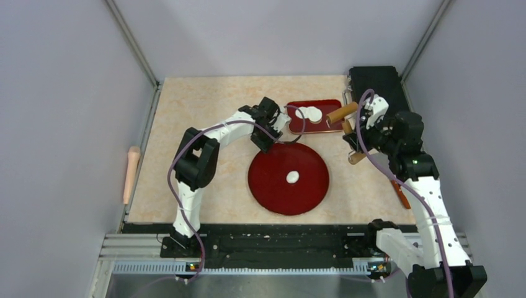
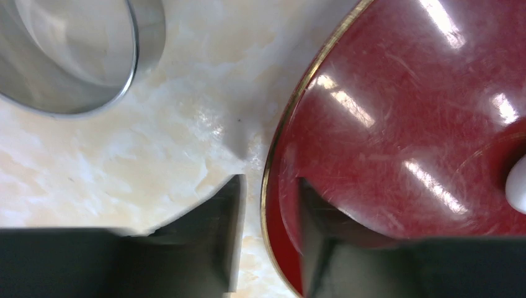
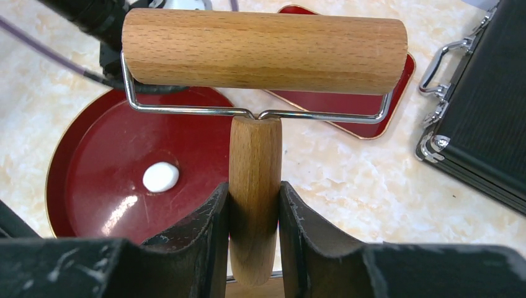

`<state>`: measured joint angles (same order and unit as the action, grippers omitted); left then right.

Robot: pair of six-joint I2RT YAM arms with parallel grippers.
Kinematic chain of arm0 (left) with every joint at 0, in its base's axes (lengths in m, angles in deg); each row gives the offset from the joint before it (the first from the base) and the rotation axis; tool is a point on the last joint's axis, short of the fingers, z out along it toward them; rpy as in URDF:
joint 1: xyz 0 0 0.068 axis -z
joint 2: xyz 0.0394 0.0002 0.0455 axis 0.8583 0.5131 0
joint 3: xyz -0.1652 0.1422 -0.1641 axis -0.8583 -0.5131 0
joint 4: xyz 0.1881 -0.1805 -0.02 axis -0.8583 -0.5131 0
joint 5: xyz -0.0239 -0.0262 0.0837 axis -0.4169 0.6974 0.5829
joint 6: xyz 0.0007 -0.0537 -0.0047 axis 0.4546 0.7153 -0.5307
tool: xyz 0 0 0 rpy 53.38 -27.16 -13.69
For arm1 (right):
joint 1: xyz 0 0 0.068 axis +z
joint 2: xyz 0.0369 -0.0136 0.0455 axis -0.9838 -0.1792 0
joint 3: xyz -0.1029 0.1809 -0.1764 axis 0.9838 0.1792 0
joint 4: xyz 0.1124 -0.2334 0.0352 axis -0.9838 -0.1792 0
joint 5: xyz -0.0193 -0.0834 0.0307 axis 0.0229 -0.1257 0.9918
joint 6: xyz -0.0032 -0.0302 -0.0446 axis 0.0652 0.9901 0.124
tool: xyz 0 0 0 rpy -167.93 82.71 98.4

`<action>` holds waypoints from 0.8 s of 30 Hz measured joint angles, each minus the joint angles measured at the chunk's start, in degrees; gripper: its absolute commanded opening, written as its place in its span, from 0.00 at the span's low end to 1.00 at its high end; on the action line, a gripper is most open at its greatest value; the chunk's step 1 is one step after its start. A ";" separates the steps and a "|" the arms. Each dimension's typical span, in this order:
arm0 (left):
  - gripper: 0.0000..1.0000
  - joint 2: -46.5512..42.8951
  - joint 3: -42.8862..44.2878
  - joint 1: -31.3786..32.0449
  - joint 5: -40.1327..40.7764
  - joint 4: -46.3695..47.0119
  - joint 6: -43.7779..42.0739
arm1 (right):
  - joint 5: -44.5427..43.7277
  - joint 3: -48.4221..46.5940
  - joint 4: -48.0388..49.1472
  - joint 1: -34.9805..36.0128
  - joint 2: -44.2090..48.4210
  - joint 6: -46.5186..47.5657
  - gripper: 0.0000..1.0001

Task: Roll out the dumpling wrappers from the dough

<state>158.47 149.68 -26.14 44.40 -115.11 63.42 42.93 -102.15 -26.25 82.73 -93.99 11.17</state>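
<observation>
R gripper [image 3: 254,205] clamps handle of wooden rolling pin [image 1: 342,112], upper right of ctr. L gripper [image 2: 268,239] narrowly open, rim of round dark-red plate [image 1: 273,192] between its fingers. At plate ctr: small white oval dough lump [image 1: 292,177]. Upper ctr: two round white dough wrappers [image 1: 313,114] on red rectangular tray [image 1: 329,104]. By L gripper, shiny metal ring [image 2: 68,56] on beige tabletop [image 1: 186,124].
</observation>
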 measured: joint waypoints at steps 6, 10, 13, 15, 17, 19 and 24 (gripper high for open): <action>0.99 -4.37 -0.31 -0.07 -1.70 -0.15 -0.17 | 1.79 2.29 0.37 0.22 1.86 2.47 0.05; 0.99 -17.07 -2.71 -1.20 -7.23 -1.77 -2.51 | 2.69 2.29 0.35 1.29 2.12 4.98 0.05; 0.99 -27.12 -2.62 -2.29 -12.55 -1.22 -3.41 | 2.80 2.29 0.35 3.98 2.19 7.21 0.05; 0.99 -32.20 -1.05 -2.73 -15.78 -1.40 -3.34 | 2.51 2.29 0.37 6.78 2.19 8.66 0.05; 0.99 -34.32 2.82 -3.04 -19.04 -1.77 -2.43 | 2.14 2.34 0.70 9.88 2.29 9.64 0.05; 0.99 -33.97 6.88 -2.99 -22.14 -1.77 -0.72 | 1.62 2.73 2.10 12.07 2.73 10.34 0.05; 0.99 -25.68 16.83 -2.12 -29.57 -2.84 6.19 | 0.48 5.51 5.25 14.75 4.79 12.33 0.05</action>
<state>132.79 166.51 -28.26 14.83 -117.95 69.60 43.41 -96.65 -21.01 97.48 -89.20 23.50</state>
